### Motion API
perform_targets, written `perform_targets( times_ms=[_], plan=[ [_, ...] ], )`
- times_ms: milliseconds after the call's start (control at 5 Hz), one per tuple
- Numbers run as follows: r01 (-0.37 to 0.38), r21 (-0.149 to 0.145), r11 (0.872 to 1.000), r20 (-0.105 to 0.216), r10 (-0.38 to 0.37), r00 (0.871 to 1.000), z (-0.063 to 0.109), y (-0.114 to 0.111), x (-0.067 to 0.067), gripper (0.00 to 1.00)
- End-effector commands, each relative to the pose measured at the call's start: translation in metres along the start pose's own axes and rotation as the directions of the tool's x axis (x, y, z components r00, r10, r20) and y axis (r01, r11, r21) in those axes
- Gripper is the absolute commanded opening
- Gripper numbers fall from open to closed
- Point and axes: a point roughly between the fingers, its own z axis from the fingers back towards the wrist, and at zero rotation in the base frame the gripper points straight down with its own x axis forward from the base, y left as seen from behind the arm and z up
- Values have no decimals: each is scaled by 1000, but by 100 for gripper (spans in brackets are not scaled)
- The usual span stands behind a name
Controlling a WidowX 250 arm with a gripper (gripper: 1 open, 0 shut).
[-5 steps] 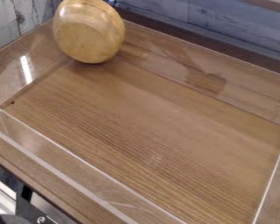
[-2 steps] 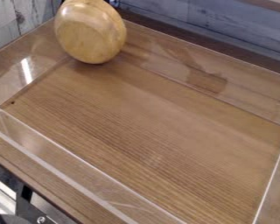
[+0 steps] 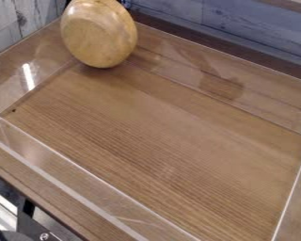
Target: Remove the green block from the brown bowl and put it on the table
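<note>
- Camera view: the round light-brown wooden bowl (image 3: pixel 99 34) is seen at the top left, tipped so that its smooth rounded outside is shown; its inside is hidden.
- The small green block is not seen anywhere; it is judged to be inside the bowl or tipped out behind it.
- The claw is out of view, so its state cannot be told.
- Next, the block must be found and laid on bare wood.
- The glossy brown wood-grain surface (image 3: pixel 166 132) is edged with clear raised walls; grey planks are seen behind.
</note>
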Motion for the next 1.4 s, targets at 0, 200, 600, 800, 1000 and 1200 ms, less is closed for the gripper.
perform_targets(
  times_ms=[0,200,600,800,1000,1200],
  plan=[
    [-14,3,1000,-47,14,999,-7,1,-5,100],
    [-45,9,999,-71,45,996,-7,1,-5,100],
    [-44,10,999,-87,44,995,-5,1,-4,100],
    [-25,10,1000,-90,26,996,-5,1,-4,100],
    [-9,12,1000,-97,10,995,-4,1,-4,100],
    [-82,14,997,-120,83,989,-3,1,-4,100]
  ],
)
